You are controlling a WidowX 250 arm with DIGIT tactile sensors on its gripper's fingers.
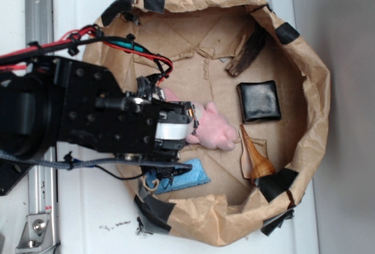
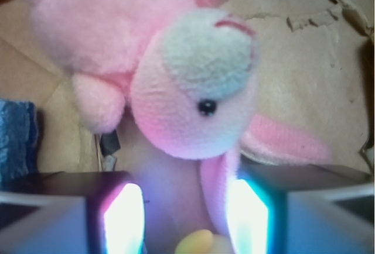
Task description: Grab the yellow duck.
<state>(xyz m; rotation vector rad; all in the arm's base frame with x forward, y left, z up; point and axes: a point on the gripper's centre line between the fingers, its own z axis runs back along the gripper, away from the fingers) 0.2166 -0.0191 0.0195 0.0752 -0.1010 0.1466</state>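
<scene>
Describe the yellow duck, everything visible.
Little shows. In the wrist view the yellow duck is only a rounded, soft-looking yellow patch at the bottom edge, between the open jaws of the gripper, just below the pink bunny's ear. Beak and pose are hidden. In the exterior view the arm covers it.

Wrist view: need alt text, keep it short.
A pink plush bunny fills most of the frame, lying with its head side-on to the camera on brown paper. The open gripper frames the bottom edge with two glowing fingers, one bunny ear trailing between them. A sliver of the yellow duck peeks up at the bottom centre, and something blue sits at far left.
</scene>
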